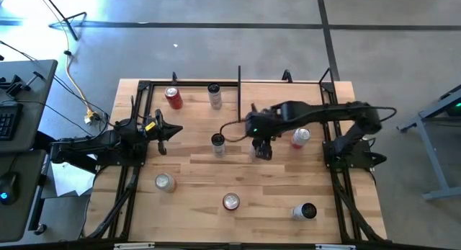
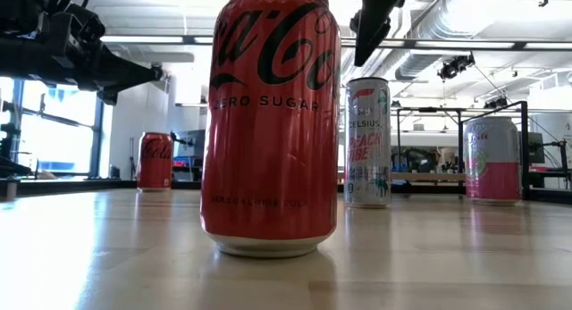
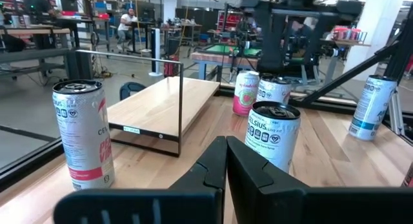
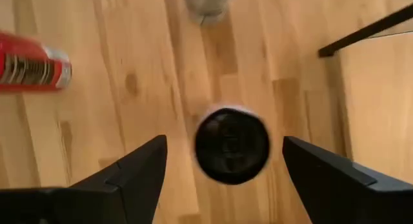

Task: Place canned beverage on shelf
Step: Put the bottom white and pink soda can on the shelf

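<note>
My right gripper [image 1: 261,148] hangs open over a slim white can with a dark top [image 4: 232,145] that stands upright on the table near its middle. Its two fingers [image 4: 129,169] stand on either side of the can, above it, with gaps and no touch. The same can shows in the low view [image 2: 366,140], with a finger above it [image 2: 371,24]. The shelf [image 1: 284,99], a light-wood plank with a thin black upright plate [image 1: 239,91], lies at the far edge. My left gripper [image 1: 169,131] waits shut at the table's left [image 3: 226,162].
Other cans stand about: a red one [image 1: 173,98] and a silver one [image 1: 215,95] at the far left, a dark-topped one [image 1: 218,143] left of my right gripper, a pink one [image 1: 300,137] to its right, and three near the front edge [image 1: 230,201].
</note>
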Action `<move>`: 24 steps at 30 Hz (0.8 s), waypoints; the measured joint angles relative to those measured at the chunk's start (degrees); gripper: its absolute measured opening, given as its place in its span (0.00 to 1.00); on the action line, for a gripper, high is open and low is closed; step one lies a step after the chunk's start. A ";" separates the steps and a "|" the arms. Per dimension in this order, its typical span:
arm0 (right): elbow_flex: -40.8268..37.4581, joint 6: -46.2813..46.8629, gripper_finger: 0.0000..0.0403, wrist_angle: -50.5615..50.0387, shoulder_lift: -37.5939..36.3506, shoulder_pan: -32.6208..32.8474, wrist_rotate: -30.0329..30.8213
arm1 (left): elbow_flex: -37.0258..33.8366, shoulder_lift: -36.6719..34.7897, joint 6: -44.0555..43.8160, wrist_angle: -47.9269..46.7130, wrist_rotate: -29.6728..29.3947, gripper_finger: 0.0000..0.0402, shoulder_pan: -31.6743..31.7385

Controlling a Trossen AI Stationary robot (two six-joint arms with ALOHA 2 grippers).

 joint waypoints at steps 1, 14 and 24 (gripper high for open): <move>1.29 -0.11 0.73 -1.22 1.24 0.64 0.71 | 0.00 0.00 0.00 0.00 -0.01 0.01 0.00; 10.32 -2.69 0.73 -11.98 11.98 -0.16 5.31 | 0.00 0.00 -2.99 -0.09 1.38 0.11 -0.02; 6.64 -1.32 0.73 -10.83 12.02 -2.62 -0.35 | 0.00 0.00 -2.56 -0.13 0.96 0.12 -0.02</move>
